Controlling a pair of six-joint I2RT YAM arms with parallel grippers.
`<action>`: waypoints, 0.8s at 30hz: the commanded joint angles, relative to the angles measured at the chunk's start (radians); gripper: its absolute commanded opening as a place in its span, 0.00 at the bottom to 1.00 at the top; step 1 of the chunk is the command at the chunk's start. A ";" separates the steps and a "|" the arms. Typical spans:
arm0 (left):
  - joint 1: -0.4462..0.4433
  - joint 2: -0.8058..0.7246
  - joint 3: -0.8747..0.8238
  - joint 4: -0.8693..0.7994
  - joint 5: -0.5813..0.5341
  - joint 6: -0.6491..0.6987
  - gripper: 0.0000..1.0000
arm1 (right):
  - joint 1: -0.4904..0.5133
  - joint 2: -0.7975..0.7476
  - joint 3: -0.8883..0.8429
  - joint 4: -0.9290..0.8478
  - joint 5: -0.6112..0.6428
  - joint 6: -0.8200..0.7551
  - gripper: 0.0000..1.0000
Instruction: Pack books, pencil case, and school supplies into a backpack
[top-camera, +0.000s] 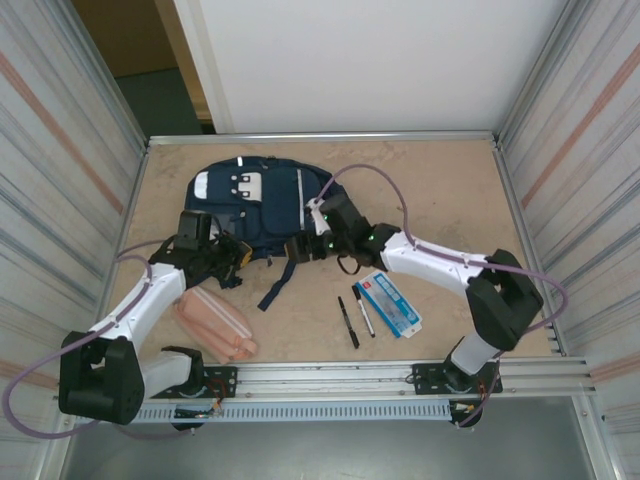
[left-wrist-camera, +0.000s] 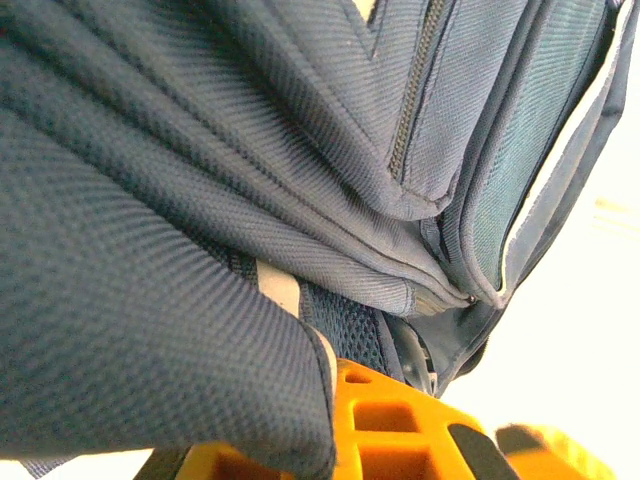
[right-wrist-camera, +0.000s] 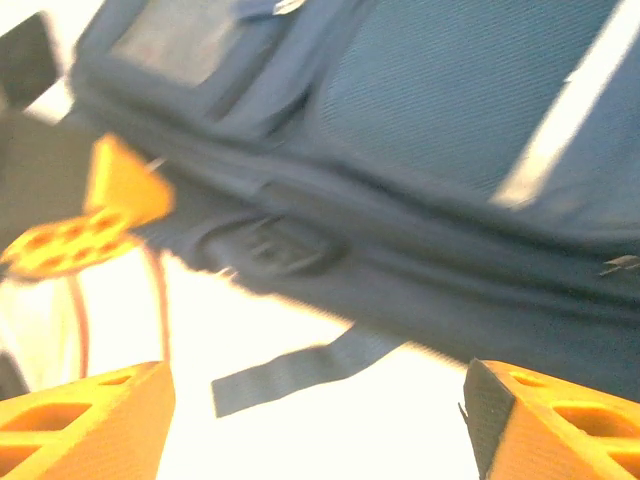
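1. Top external view, far left: the pink pencil case (top-camera: 215, 324) lies on the bench (top-camera: 450, 190). It is close to the left arm and apart from the backpack (top-camera: 268, 205).
2. Next is the left pincer (top-camera: 232, 257), at the near left corner of the backpack. It is squeezed tight on a fold of the blue cloth. From the left wrist, the cloth (left-wrist-camera: 200, 200) hangs over its orange fingers (left-wrist-camera: 385, 420) and blocks most of the way ahead.
3. The backpack lies flat at the back left of the bench, white patches up. A dark strap (top-camera: 274, 286) trails out toward the arms.
4. The right pincer (top-camera: 303, 247) is at the near right edge of the backpack. Its jaws stand wide apart and hold nothing. From the right wrist, the bag (right-wrist-camera: 450, 120) is right in front, and the strap (right-wrist-camera: 300, 375) lies between it and the fingers.
5. Farther right, a black pen and a white pen lie side by side. The blue and white box (top-camera: 391, 303) lies just beside them, near the right arm.
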 joint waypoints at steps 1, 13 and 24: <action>-0.017 -0.007 0.039 0.024 0.045 -0.051 0.00 | 0.069 -0.006 -0.027 -0.044 0.032 0.009 0.75; -0.089 -0.090 0.019 0.048 0.020 -0.133 0.00 | 0.175 0.197 0.129 0.013 0.250 0.144 0.53; -0.114 -0.118 -0.004 0.056 0.065 -0.152 0.00 | 0.254 0.306 0.172 0.058 0.584 0.225 0.35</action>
